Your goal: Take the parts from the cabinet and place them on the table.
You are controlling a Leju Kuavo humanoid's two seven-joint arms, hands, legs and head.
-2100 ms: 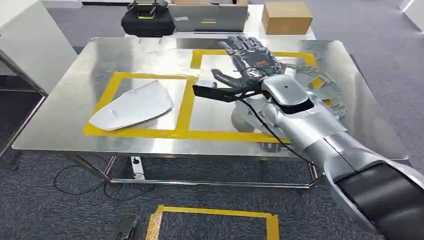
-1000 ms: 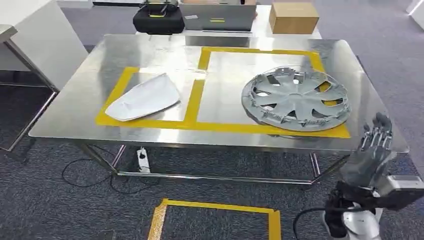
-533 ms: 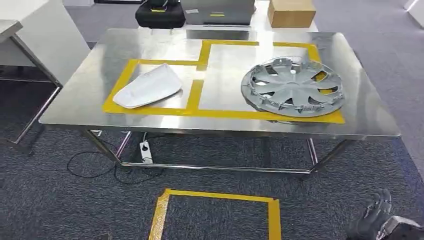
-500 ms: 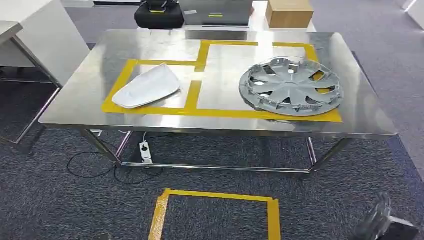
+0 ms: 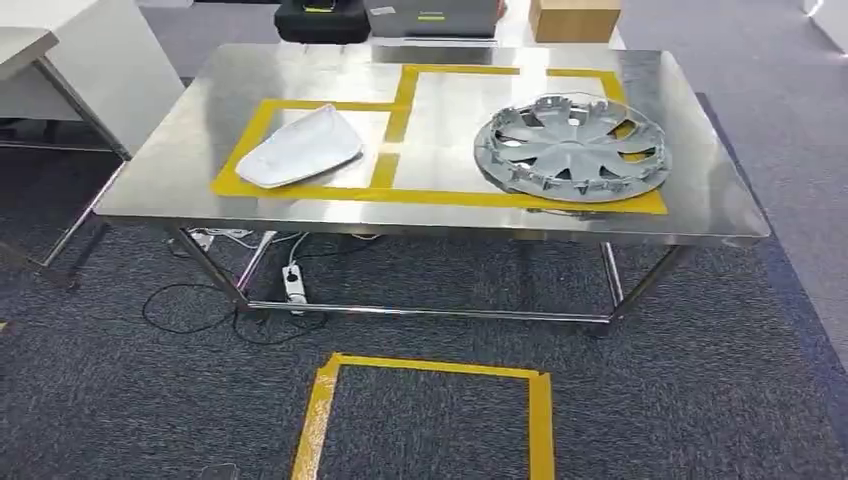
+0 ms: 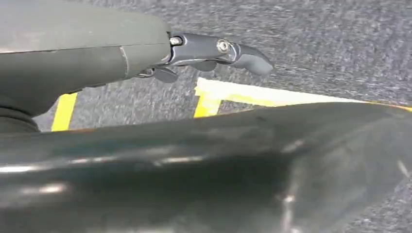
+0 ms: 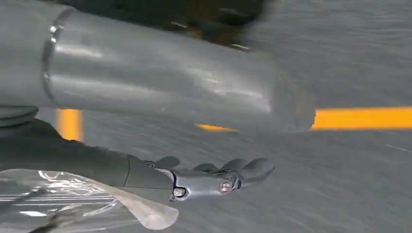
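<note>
Two parts lie on the steel table (image 5: pixel 180 185) in the head view. A white curved shell part (image 5: pixel 300 148) rests inside the left yellow tape frame. A grey wheel cover (image 5: pixel 570 148) lies flat in the right frame. My left hand (image 6: pixel 194 48) hangs over the grey carpet, fingers stretched out and holding nothing. My right hand (image 7: pixel 194 180) also hangs low above the carpet with fingers extended and nothing in them.
A yellow tape square (image 5: pixel 430 410) marks the carpet in front of the table. Behind the table stand a black bag (image 5: pixel 320 15) and a cardboard box (image 5: pixel 572 18). A white cabinet (image 5: pixel 90 60) stands at the left. Cables and a power strip (image 5: pixel 293 285) lie under the table.
My right arm has let go of the wheel cover, drawn back from the table and dropped out of the head view. The camera has backed away, so the table sits farther off.
</note>
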